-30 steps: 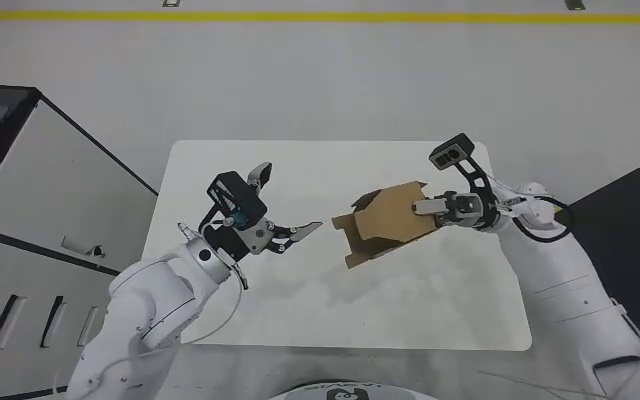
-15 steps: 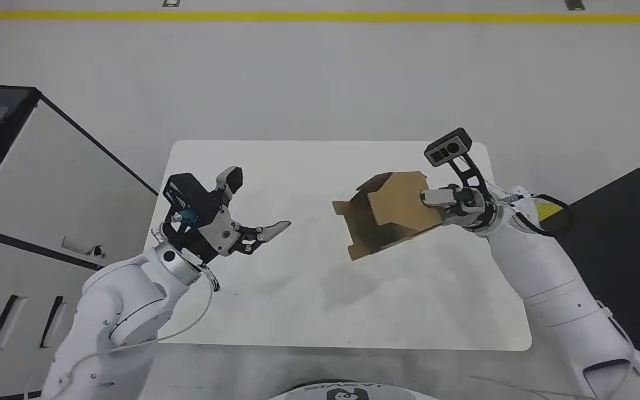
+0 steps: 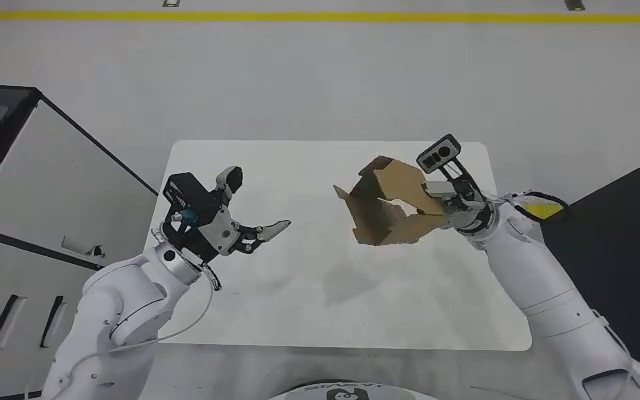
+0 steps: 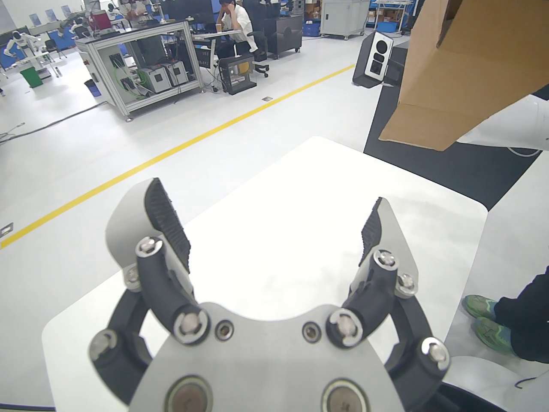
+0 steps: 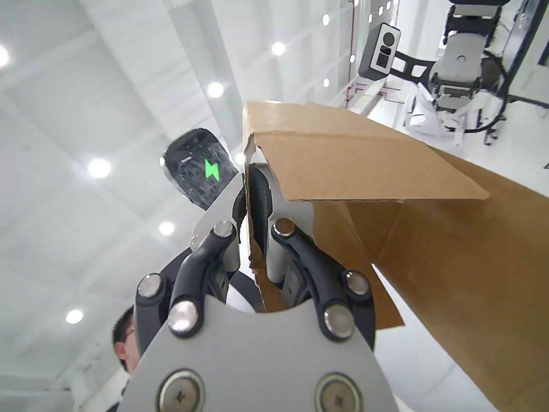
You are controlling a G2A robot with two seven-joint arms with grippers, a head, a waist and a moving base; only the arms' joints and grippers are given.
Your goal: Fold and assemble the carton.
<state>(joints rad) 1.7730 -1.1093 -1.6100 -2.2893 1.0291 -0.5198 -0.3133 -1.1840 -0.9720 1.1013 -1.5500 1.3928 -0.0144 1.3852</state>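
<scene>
The left arm's silver-and-black two-finger gripper (image 4: 266,199) hangs out on the robot's left side, pointing toward the middle, jaws spread wide and holding nothing. The right arm bends at the elbow, its matching gripper (image 5: 248,182) pinched tight on one wall of the brown cardboard carton (image 3: 385,205), held aloft.

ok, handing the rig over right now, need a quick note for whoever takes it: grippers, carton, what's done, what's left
Left gripper: jaws open, empty, above the left part of the table, apart from the carton.
Right gripper: jaws shut on a flap edge of the carton, holding it clear above the table's right half.
Done: carton picked up and partly opened, flaps loose.
Left: fold the flaps and close it; the left gripper probably has to help.
</scene>
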